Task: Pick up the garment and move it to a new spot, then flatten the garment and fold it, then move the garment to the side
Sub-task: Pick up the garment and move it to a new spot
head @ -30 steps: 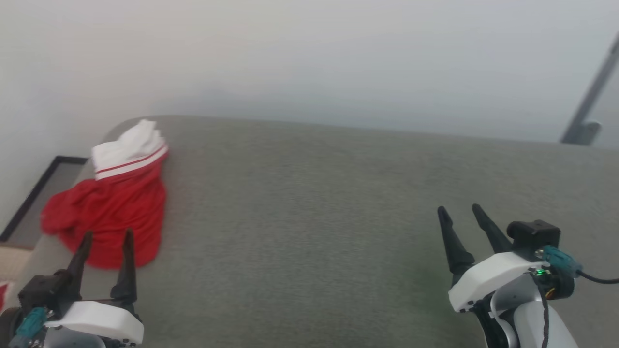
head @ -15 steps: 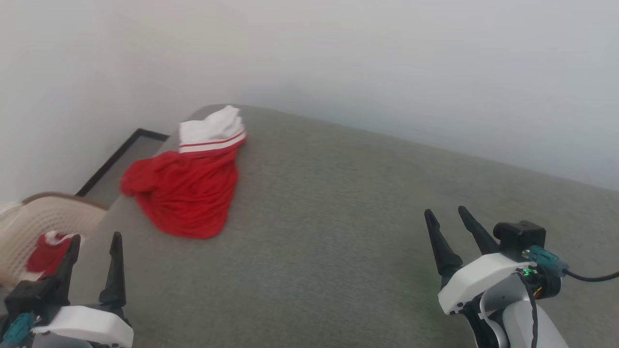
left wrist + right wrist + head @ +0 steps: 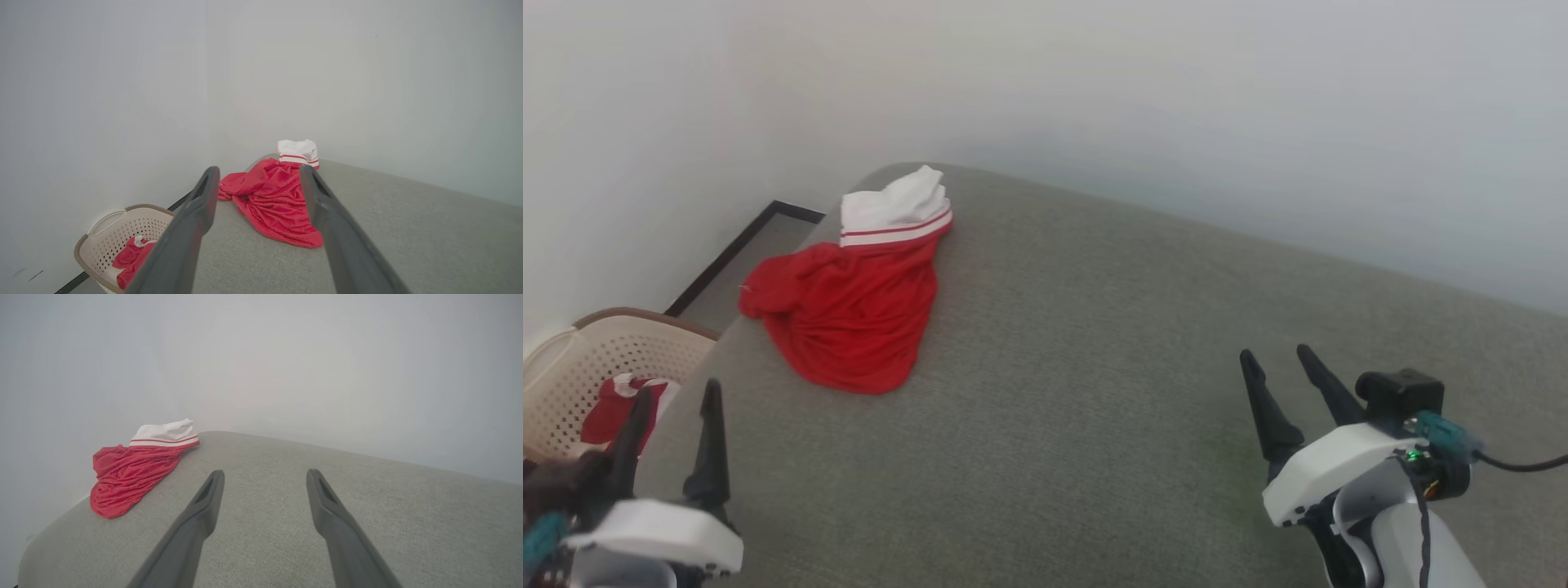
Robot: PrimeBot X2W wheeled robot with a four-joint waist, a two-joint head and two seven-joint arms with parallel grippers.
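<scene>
- garment (image 3: 849,318) lies crumpled at the far left corner of the grey cushion (image 3: 1094,425)
- left pincer (image 3: 676,390) apart, empty
- right pincer (image 3: 1274,353) apart, empty

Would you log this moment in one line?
crumpled red-and-white jersey garment: untouched | left end effector: open | right end effector: open

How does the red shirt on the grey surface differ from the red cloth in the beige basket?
The red jersey with a white sleeve lies crumpled on the grey fabric surface; the red-and-white cloth sits inside the beige perforated plastic basket. The jersey spreads wider; the cloth looks smaller, bunched. Both are red and white.
</scene>
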